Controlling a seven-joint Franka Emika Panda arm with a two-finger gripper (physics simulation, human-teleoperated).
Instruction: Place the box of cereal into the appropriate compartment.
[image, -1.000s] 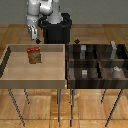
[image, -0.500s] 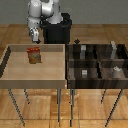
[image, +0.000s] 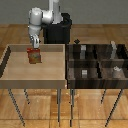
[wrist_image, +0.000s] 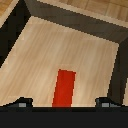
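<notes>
One box of cereal (image: 34, 57): it stands upright on the floor of the light wooden tray (image: 10, 80), toward the far left as the exterior view shows it. You have the hand (image: 35, 44) directly above it, fingers spread open, nothing held; the wrist view puts the red top (wrist_image: 64, 88) between the two fingertips, its long axis running crosswise to the line joining them. Look: small, red top, tan-yellow front. The compartment (image: 114, 52) with the tallest grey block lies well apart, far right.
</notes>
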